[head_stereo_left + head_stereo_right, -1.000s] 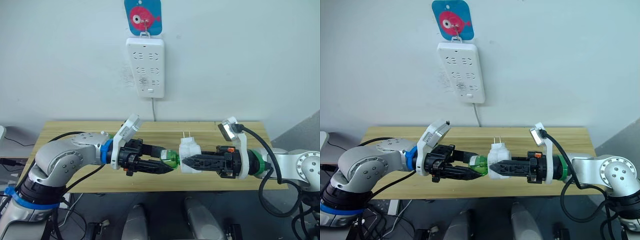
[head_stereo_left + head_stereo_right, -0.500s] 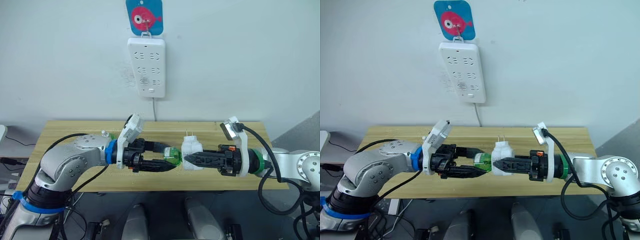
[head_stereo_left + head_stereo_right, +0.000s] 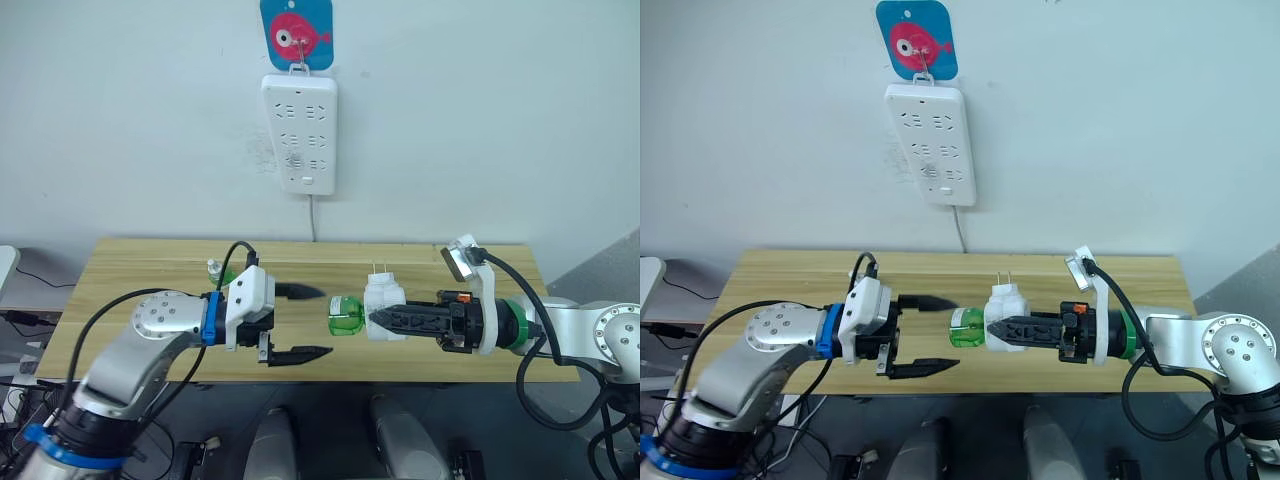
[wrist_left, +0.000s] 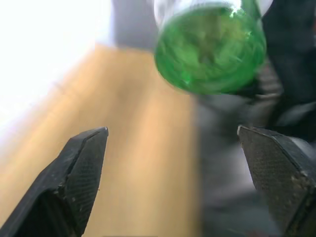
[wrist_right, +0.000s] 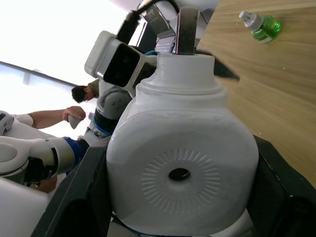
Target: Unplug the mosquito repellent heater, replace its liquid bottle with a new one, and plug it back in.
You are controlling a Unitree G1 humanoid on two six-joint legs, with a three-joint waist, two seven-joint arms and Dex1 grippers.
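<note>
- Since half a second ago, the left gripper (image 3: 300,322) is being seen released from the liquid bottle (image 3: 344,313) and drawn back toward 9 o'clock, its fingers spread wide with nothing between them.
- The mosquito repellent heater (image 3: 381,304) is being held clamped in the right gripper (image 3: 378,319) above the table (image 3: 140,262), prongs pointing to 12 o'clock.
- The liquid bottle is being left seated in the heater's end, its long axis lying level, green base aimed at 9 o'clock, straight toward the open left fingers.
- The left gripper is judged the nearer free one; a regrasp would be made along that same level axis, from 9 o'clock.
- The new one (image 3: 221,270), capped, is standing on the table at 11 o'clock from the left gripper, well apart from the heater.
- A power strip (image 3: 301,134) is hanging on the wall at 12 o'clock.
</note>
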